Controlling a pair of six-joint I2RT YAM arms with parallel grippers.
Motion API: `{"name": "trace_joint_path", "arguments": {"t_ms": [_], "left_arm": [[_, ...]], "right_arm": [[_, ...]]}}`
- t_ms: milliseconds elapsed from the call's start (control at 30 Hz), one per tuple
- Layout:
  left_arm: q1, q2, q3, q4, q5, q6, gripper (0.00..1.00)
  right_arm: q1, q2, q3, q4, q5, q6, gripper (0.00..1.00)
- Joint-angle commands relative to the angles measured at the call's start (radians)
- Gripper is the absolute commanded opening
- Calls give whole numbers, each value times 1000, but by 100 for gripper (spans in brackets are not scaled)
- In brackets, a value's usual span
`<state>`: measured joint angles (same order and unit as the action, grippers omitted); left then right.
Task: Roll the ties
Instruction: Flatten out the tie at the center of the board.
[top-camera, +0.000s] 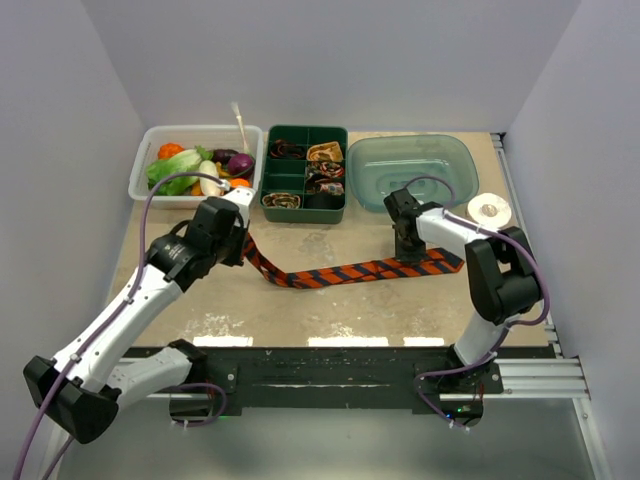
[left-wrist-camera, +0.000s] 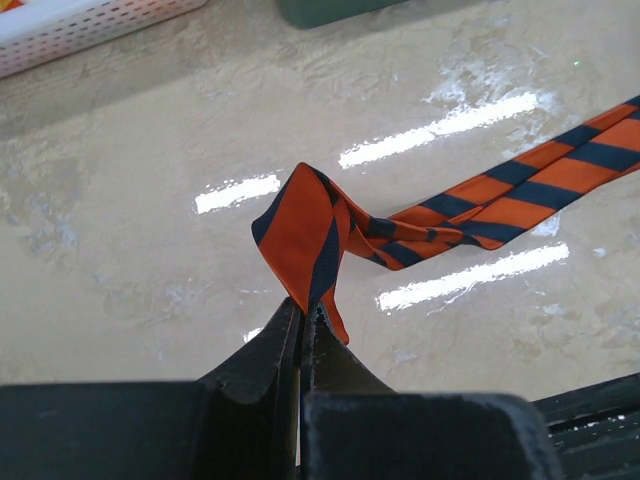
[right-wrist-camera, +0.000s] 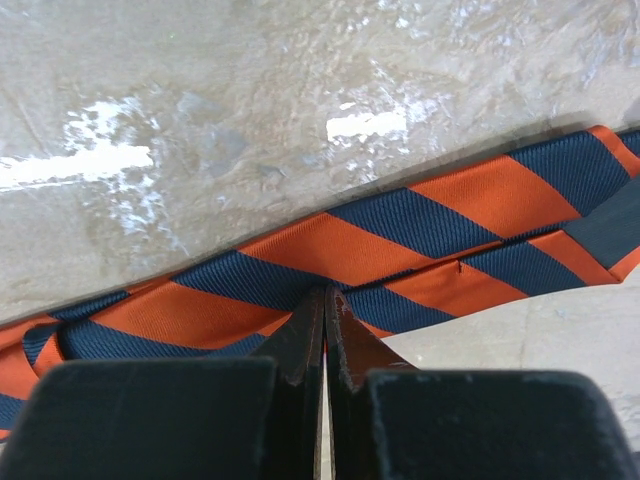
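Observation:
The orange-and-navy striped tie (top-camera: 350, 272) lies stretched across the middle of the table. My left gripper (top-camera: 243, 242) is shut on its narrow left end and holds that end folded and lifted off the table; in the left wrist view the fabric (left-wrist-camera: 300, 225) stands up from the closed jaws of that gripper (left-wrist-camera: 305, 305). My right gripper (top-camera: 408, 252) is shut, its tips down on the wider part of the tie near its right end. In the right wrist view that gripper (right-wrist-camera: 325, 293) pinches the striped fabric (right-wrist-camera: 400, 225). Small coiled ties (top-camera: 325, 152) sit in the green tray.
A green compartment tray (top-camera: 305, 213) stands at the back centre. A white basket (top-camera: 140, 170) of vegetables stands to its left and a teal tub (top-camera: 415, 170) to its right. A white paper roll (top-camera: 489, 209) lies at the right edge.

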<state>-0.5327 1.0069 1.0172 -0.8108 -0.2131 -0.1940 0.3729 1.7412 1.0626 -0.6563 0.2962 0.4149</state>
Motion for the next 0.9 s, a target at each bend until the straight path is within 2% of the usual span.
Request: {"name": "trace_joint_path", "arguments": {"t_ms": [0,133,333,533,700,867], "left_arm": [[-4,42,23,-16,-74,-18,0],[-3,91,26,-13,-74,-7,0],[-4,150,61,-8,-57,21,0],[-4,168,61,-1,-12,38,0],[-4,165,47,2,-8,37,0],[-4,159,47,1,-11,38,0]], "right_arm": [[-18,12,13,-85,32,-28,0],[-28,-70,33,-69,-11,-41,0],[23,-166,57,24,-210,-70,0],[227,-20,125,70,-242,-48,0],[297,145,157,99,-284,-24,0],[305,201,162,67,-253,2,0]]}}
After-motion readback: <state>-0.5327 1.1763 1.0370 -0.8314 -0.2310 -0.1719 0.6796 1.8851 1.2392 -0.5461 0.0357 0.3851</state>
